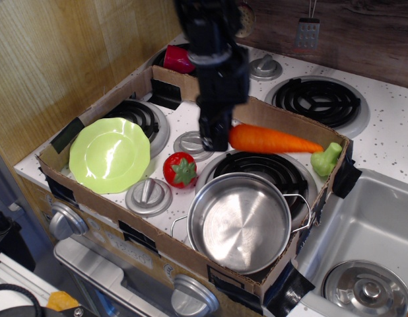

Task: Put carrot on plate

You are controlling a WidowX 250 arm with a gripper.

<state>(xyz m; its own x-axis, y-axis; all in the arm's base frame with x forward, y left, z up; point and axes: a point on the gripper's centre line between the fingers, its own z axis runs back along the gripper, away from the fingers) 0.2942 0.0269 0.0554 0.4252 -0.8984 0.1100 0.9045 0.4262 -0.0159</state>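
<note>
cardboard box [92, 191] sat over the toy stove, holding most of the stuff. the gripper [216, 139] had its fingers clamped on the thick end of the carrot [273, 140], which hung level in the air above the burner [260, 166], well apart from the lime plate [110, 155]. plate was bare. steel pot [239, 221] was bare too, tomato [180, 170] just beside it.

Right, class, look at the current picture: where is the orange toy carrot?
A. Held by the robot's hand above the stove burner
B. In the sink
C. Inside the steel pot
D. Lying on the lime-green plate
A: the carrot sticks out sideways from the hand, raised above the burner, while the plate and the pot hold nothing.
</note>
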